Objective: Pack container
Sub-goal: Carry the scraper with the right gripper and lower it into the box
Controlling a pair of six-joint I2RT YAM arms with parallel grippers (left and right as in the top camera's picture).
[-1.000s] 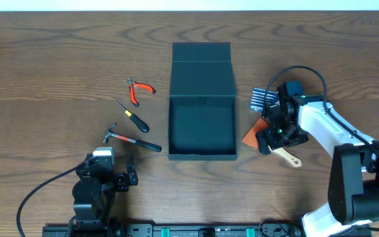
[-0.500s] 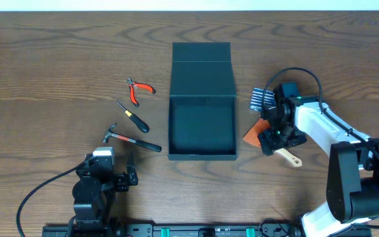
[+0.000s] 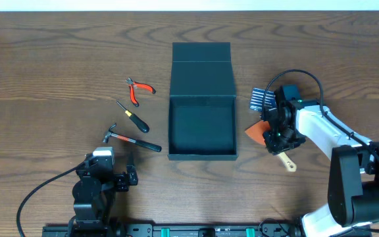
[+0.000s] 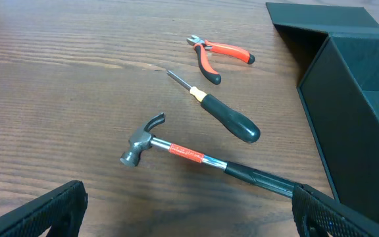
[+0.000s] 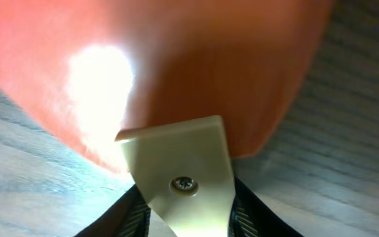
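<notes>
The container point(image 3: 201, 153) is a dark teal-black square box, open at mid-table, its flap lid point(image 3: 201, 62) laid back; its wall point(image 4: 367, 131) shows in the left wrist view. Right of it lies a scraper with an orange blade point(image 3: 255, 130) and a cream handle point(image 3: 287, 160). My right gripper point(image 3: 275, 139) is over it. In the right wrist view the blade point(image 5: 176, 59) fills the frame, and the gripper point(image 5: 186, 210) is still closing on the handle point(image 5: 183, 171), a finger on either side of it. My left gripper point(image 3: 110, 174) stands wide open and empty point(image 4: 189, 220) near the front edge.
Left of the box lie red-handled pliers point(image 3: 138, 90) point(image 4: 216, 56), a black-handled screwdriver point(image 3: 133, 117) point(image 4: 222, 112) and a hammer point(image 3: 131, 140) point(image 4: 189, 155). A small blue striped packet point(image 3: 263, 99) sits just behind the right gripper.
My right gripper is closing from wide open around the scraper's handle, and the scraper has shifted slightly on the table. The left arm has stayed put.
</notes>
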